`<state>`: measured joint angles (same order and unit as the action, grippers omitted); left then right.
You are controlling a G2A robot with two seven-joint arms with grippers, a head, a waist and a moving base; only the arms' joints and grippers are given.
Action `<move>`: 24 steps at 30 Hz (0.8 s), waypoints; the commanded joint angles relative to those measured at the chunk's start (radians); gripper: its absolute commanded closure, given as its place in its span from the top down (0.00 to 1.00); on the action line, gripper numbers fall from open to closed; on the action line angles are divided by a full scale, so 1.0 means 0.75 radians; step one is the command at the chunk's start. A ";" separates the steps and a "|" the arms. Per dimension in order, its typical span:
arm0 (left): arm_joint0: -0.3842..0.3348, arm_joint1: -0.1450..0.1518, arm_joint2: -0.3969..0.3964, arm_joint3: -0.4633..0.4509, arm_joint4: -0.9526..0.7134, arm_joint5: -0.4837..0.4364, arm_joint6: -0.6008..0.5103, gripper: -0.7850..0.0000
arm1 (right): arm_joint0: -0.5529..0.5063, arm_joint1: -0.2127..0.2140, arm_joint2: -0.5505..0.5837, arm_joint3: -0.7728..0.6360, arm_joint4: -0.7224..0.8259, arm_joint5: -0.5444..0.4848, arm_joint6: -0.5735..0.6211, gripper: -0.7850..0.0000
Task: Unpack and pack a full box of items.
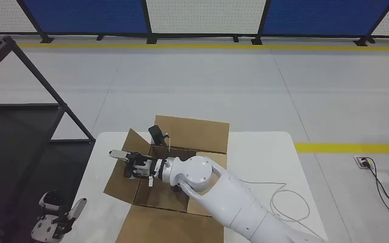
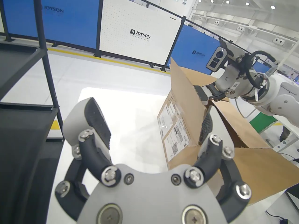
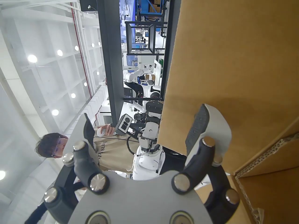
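1. Top view: your box (image 1: 194,130) sits open on the white table (image 1: 267,164), toward its left half.
2. Right gripper (image 1: 123,163) is at the box's left flap (image 1: 118,182), with the arm stretched across the open top.
3. Right wrist view: jaws are apart and straddle that flap's edge. One finger (image 3: 198,127) sits close against the inner cardboard face, the other on the outer side. Nothing is clamped.
4. Left gripper (image 2: 151,122) is held well above table height at the table's front-left corner, jaws wide apart and holding nothing, well apart from the box.
5. Black rack (image 2: 21,122) stands just beside the table on that side.
6. You can't make out the box contents from these views.
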<state>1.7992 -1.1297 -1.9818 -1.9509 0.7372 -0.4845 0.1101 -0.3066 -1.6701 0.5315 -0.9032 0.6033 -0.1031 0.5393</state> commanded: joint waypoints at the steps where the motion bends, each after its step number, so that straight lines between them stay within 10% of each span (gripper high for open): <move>1: -0.009 -0.002 0.023 -0.033 0.037 0.031 -0.013 1.00 | -0.010 -0.006 0.006 -0.006 -0.017 0.000 -0.009 1.00; 24: -0.175 -0.021 0.224 -0.044 0.242 0.357 -0.176 1.00 | -0.084 -0.025 0.161 0.040 -0.134 -0.103 0.054 1.00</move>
<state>1.6701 -1.1448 -1.8166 -1.9843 0.9174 -0.2217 -0.0195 -0.3615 -1.6920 0.6408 -0.8662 0.5141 -0.1701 0.5920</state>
